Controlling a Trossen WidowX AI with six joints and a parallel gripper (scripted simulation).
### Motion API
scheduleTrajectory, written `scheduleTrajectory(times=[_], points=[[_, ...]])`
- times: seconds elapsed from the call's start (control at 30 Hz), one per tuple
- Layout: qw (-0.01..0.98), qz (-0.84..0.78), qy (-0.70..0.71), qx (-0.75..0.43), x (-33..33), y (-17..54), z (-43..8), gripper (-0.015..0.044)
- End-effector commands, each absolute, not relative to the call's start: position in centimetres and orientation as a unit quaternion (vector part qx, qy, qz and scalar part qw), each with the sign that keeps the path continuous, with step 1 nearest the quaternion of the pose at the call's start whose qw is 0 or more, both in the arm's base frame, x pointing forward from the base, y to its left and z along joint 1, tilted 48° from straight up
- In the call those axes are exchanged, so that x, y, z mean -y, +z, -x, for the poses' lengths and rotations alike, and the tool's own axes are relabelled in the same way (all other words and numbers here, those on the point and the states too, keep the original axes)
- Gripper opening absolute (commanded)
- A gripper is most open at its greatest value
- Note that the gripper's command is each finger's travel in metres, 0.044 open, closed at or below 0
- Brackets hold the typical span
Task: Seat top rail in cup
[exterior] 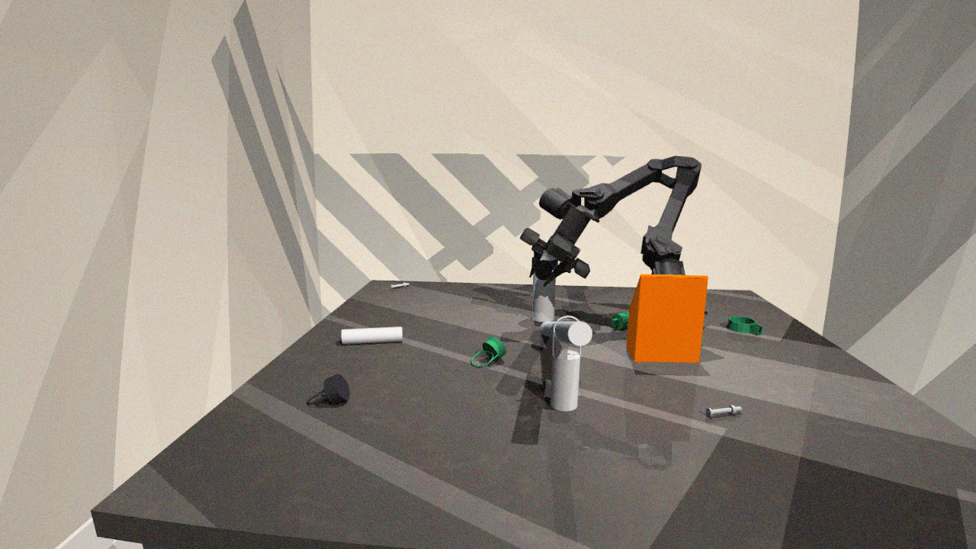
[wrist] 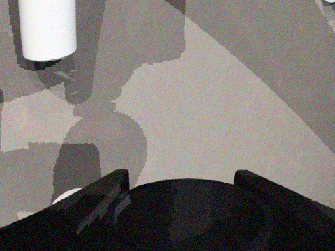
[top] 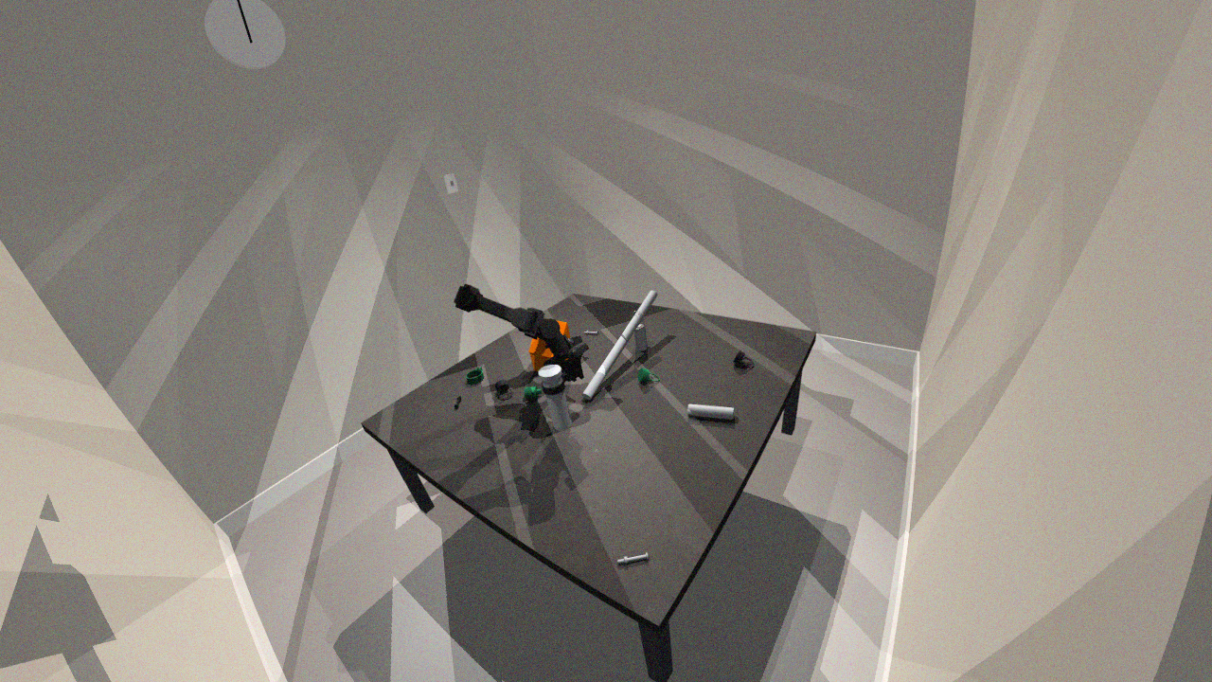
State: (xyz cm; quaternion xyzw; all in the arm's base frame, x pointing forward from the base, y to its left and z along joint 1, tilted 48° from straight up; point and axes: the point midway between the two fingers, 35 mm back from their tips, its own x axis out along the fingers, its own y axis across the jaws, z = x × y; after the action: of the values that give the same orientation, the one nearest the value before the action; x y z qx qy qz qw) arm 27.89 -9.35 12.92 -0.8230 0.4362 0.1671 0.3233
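My gripper is shut on the black rail-end cup, beside the top of the big post. The dark brace band is high on that post, just under its white cap. The white top rail passes through the loop cap's wire loop on the small post. In the wrist view the rail's near end is at upper left, apart from the cup. The cup's join to the band is hidden.
An orange block stands by the arm's base. A green loop cap, a dark cap, a white tube, a green band and a bolt lie on the table.
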Motion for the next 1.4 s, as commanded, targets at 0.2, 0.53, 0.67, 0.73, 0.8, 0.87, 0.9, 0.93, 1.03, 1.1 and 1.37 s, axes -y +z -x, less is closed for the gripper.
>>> scheduleTrajectory(times=[0.2,0.53,0.67,0.73,0.8,0.87,0.9,0.93,1.03,1.1,1.37], points=[[0.302,0.831,0.199,-0.424,9.38,12.89,-27.15,0.0],[0.296,0.832,0.207,-0.42,9.41,12.89,-26.96,0.0],[0.299,0.831,0.202,-0.422,9.4,12.89,-27.08,0.0],[0.301,0.831,0.2,-0.423,9.39,12.89,-27.12,0.0],[0.302,0.831,0.199,-0.424,9.39,12.89,-27.15,0.0],[0.298,0.832,0.202,-0.423,9.43,12.9,-27.05,0.0],[0.298,0.832,0.202,-0.423,9.43,12.9,-27.05,0.0],[0.298,0.832,0.202,-0.423,9.43,12.9,-27.05,0.0],[0.298,0.832,0.202,-0.423,9.43,12.9,-27.05,0.0],[0.298,0.832,0.202,-0.423,9.43,12.9,-27.05,0.0],[0.298,0.832,0.202,-0.423,9.43,12.9,-27.05,0.021]])
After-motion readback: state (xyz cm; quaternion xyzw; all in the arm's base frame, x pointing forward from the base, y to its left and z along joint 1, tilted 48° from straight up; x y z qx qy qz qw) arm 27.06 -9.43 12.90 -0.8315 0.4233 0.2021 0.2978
